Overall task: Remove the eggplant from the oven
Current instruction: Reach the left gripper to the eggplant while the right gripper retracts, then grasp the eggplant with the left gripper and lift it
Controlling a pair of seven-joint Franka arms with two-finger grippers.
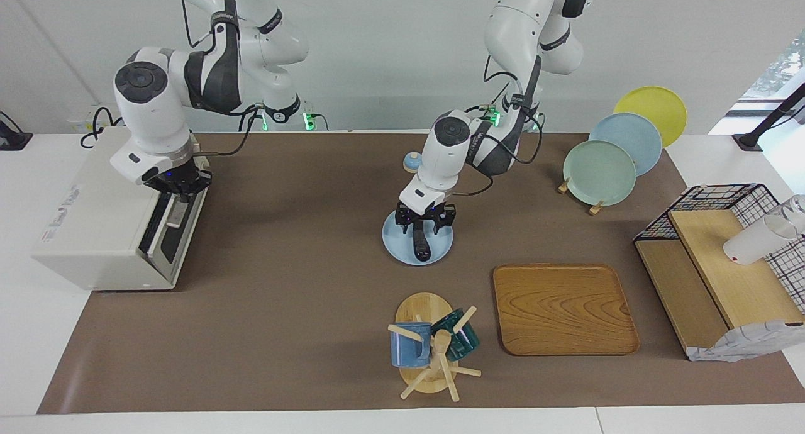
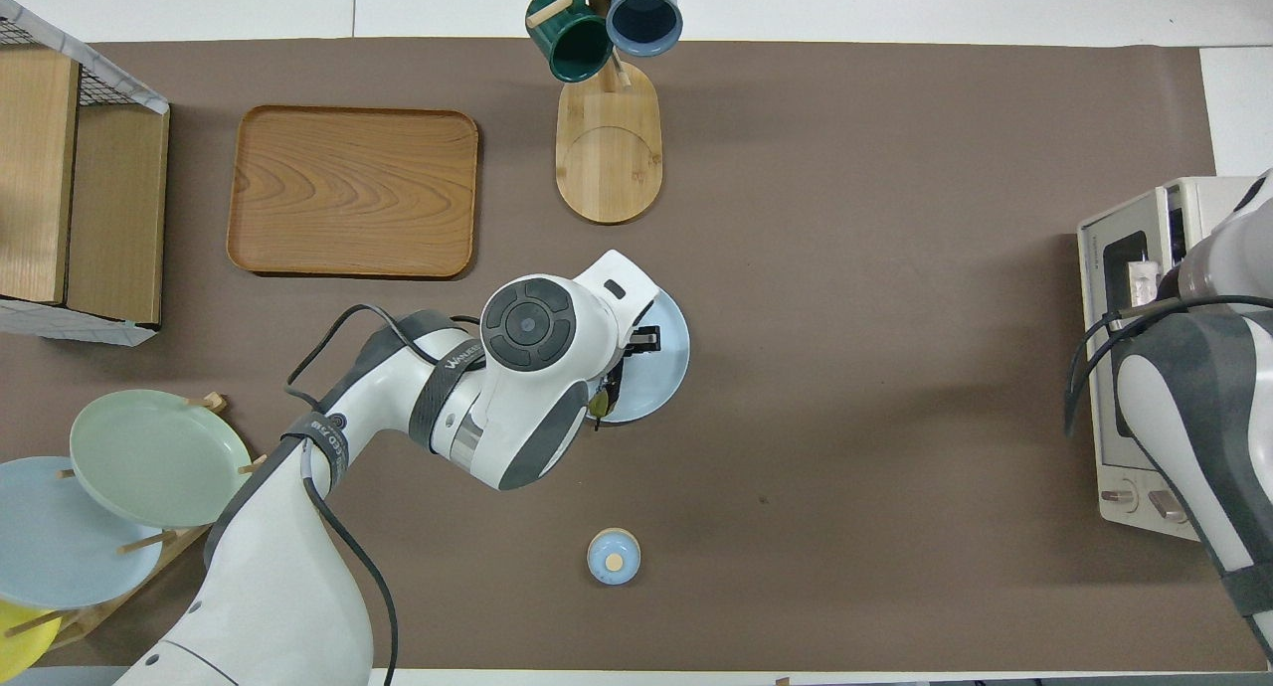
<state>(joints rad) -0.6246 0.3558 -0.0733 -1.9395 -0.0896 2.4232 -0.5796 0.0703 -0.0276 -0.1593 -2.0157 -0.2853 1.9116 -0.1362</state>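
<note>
The dark purple eggplant lies on a light blue plate in the middle of the table, away from the oven. My left gripper is low over the plate, its fingers spread to either side of the eggplant's nearer end. In the overhead view the left hand covers most of the eggplant and plate. The off-white oven stands at the right arm's end of the table, its dark glass door upright. My right gripper is at the door's top edge by the handle. The overhead view shows the oven partly under the right arm.
A wooden tray and a mug tree with two mugs lie farther from the robots than the plate. A rack of plates and a wire-and-wood shelf stand toward the left arm's end. A small blue knobbed lid sits near the robots.
</note>
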